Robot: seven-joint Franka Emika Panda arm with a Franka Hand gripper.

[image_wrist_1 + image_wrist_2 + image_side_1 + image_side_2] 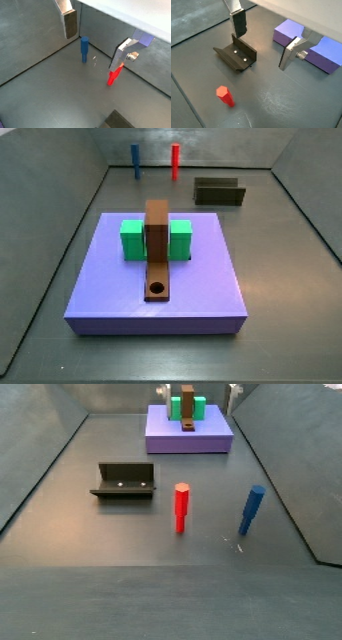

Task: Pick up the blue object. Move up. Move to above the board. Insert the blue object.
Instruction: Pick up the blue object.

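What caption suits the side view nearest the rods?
Blue object and red rod upright beside the fixture; gripper barely visible.

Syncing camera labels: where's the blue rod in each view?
Wrist view: blue rod upright, between the open gripper fingers, untouched.
Wrist view: not in it.
Side view: blue rod by the far wall.
Side view: blue rod near, right.
Shared landmark: red rod beside it.

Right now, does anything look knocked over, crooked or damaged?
Nothing stands out. The blue object and red rod stand upright on the floor, the board stands straight between the green blocks, and the gripper is empty.
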